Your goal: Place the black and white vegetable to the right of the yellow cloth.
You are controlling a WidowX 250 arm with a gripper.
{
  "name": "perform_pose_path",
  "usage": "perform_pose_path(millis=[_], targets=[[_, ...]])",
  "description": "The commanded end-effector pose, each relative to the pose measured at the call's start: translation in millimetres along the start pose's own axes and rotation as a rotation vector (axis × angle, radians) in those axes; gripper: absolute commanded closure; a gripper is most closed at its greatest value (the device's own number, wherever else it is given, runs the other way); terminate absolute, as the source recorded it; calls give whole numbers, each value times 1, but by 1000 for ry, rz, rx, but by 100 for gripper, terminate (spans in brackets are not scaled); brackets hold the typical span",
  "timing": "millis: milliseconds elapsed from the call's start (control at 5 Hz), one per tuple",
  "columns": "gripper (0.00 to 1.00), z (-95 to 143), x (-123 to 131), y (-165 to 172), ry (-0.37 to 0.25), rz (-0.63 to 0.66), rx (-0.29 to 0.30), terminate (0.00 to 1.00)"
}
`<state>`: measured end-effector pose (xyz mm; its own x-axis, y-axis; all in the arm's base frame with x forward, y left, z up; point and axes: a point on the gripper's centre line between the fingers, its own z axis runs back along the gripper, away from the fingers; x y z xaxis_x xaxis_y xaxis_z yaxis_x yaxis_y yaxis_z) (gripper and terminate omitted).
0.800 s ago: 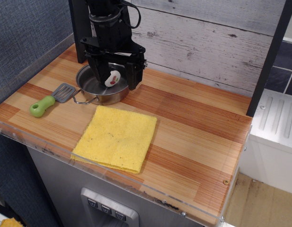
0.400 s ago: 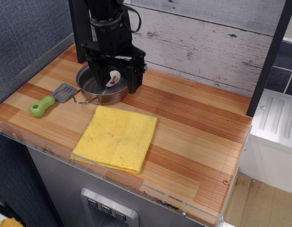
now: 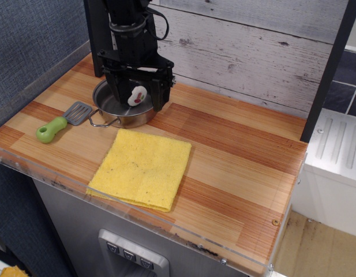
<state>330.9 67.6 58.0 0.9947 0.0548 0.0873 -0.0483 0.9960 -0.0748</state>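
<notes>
The black and white vegetable shows mostly white, with a small red mark. The yellow cloth is bright yellow with faint dark specks. The steel pot is silvery grey. The spatula has a lime-green handle and grey blade. The desk is striped orange-brown wood grain. The gripper is black. The back wall is whitewashed grey planks.

No readable text, labels, brands or numbers anywhere.
</notes>
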Motion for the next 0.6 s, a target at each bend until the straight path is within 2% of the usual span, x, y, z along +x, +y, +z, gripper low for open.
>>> perform_pose_path(millis=[0,400], targets=[[0,6,17,17,-37,6,48,0],[0,-6,29,36,-22,32,76,0]])
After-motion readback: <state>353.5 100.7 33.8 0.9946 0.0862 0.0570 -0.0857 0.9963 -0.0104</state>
